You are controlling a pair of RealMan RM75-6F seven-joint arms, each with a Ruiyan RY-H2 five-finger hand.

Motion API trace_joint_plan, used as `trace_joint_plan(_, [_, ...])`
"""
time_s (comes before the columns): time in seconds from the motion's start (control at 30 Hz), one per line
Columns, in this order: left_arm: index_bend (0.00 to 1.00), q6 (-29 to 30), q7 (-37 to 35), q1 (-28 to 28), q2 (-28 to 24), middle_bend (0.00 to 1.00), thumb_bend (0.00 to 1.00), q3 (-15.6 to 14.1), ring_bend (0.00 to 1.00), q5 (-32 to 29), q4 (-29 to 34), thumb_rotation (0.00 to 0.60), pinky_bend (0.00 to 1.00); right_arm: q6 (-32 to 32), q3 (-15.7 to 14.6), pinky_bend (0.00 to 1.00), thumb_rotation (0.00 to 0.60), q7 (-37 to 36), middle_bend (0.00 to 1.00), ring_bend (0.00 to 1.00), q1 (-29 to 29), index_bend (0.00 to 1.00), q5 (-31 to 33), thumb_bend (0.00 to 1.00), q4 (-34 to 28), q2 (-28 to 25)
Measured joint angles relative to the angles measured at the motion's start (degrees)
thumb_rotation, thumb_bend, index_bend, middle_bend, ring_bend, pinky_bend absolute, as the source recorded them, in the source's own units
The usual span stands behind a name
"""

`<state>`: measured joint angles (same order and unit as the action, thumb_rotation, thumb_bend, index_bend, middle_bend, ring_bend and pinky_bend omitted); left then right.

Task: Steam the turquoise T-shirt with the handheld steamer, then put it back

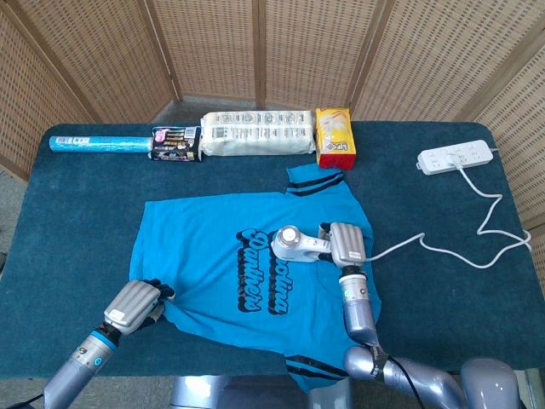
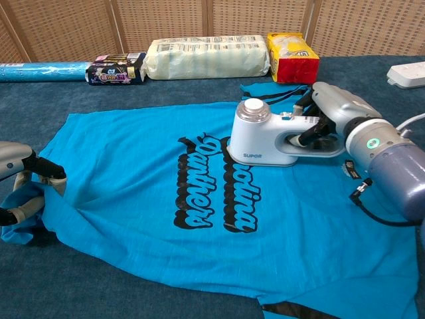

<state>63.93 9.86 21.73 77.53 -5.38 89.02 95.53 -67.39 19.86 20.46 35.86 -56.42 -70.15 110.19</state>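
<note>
Turquoise T-shirt (image 2: 133, 193): flat on table.
Right hand (image 2: 332, 113): fingers gripping steamer (image 2: 265, 136).
Left hand (image 2: 16, 189): fingers pinching hem corner.
Risk: cord (image 1: 409, 245) snagging, fabric bunching.

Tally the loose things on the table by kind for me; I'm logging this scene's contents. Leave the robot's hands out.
Garments: 1, the turquoise T-shirt
Appliances: 1, the handheld steamer
Power strips: 1, the white power strip
Packaged goods along the back edge: 4, the blue roll, dark packet, white pack, yellow pack
Total: 7
</note>
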Motion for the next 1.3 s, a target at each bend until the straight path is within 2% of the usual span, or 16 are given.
trace_joint_plan(0.37, [0.56,-0.4,0.6,0.2,0.5,0.55,0.54,0.2,0.45,-0.4,0.2,0.6,0.56,0.5,-0.1,0.74,0.6,-0.7,0.77,0.8,-0.9,0.76,0.1,0.33,-0.2,-1.9])
trace_joint_plan(0.9, [0.56,0.0,-0.5,-0.2,0.2,0.55,0.54,-0.1,0.45,-0.7,-0.6,0.6,0.56,2.4,1.5,0.74,0.6,1.6,0.77,0.8,3.8,0.76,0.1,0.33,1.0,2.4])
trace_joint_plan(1.3, [0.56,0.3,-1.4,-0.4,0.5,0.55,0.54,-0.1,0.45,-0.3,-1.3,0.6,0.56,1.7,-0.6,0.74,0.6,2.3,0.77,0.8,2.5,0.76,-0.5,0.33,-3.7,1.4])
